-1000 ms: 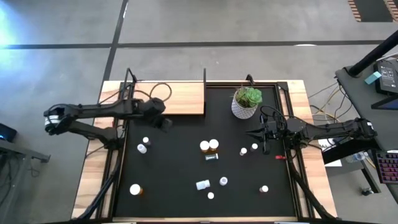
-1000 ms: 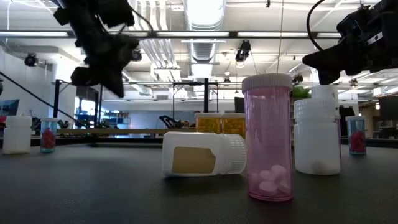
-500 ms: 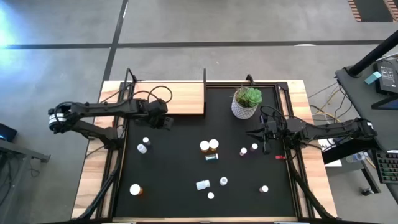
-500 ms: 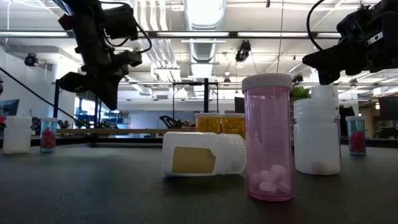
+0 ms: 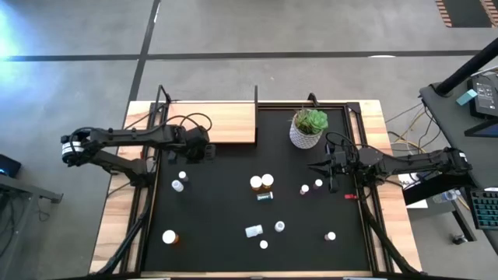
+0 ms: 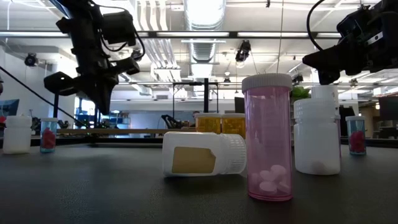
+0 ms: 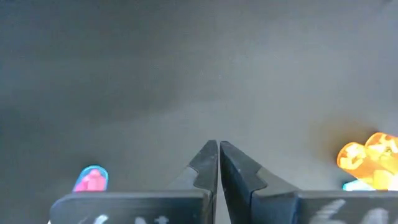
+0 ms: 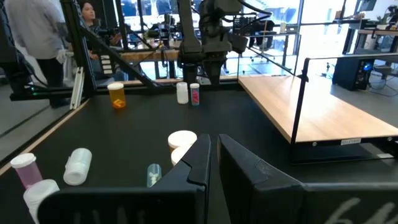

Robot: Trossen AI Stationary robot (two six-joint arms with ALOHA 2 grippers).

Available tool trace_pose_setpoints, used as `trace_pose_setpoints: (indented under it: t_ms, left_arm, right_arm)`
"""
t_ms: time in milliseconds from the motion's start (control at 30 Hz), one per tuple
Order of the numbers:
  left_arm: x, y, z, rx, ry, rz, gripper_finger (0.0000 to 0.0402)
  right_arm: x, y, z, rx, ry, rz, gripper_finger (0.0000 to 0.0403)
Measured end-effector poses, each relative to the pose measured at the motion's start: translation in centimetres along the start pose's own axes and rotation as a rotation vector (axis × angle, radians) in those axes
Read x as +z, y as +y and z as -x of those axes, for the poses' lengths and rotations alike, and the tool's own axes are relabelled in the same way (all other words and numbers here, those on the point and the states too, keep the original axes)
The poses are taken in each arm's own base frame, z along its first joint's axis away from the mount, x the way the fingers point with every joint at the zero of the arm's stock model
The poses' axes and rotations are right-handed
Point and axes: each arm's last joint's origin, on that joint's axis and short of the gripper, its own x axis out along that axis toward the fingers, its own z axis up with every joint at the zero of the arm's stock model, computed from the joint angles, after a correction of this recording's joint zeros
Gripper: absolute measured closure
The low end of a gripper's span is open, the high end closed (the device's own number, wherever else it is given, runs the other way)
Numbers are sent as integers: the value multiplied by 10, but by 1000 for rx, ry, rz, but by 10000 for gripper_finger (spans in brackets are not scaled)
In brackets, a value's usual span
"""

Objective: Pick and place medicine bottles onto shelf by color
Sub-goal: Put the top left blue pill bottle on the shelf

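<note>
High view, left gripper (image 5: 207, 152): upper left of mat (image 5: 218, 210), arm stretched level from frame left, fingers closed, empty.
Right gripper (image 5: 320, 166): right of centre, below plant (image 5: 309, 127), closed, empty.
Bottles (image 5: 261, 183): scattered on mat.
Shelf (image 5: 210, 122): top, bare.

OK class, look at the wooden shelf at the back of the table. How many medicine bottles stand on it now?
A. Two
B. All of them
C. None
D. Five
C: the shelf is bare wood in the high view, and every medicine bottle sits on the black mat.
</note>
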Motion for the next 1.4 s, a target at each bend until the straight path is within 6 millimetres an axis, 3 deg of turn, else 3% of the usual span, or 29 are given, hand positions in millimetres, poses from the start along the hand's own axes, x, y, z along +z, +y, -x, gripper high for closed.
trace_pose_setpoints:
  t_ms: [867,1400]
  left_arm:
    - [1,-8,1,-91,22,-8,402]
    - [0,-1,3,-24,-5,-62,402]
  right_arm:
    - [0,0,0,0,0,0,380]
    - [0,0,0,0,0,0,380]
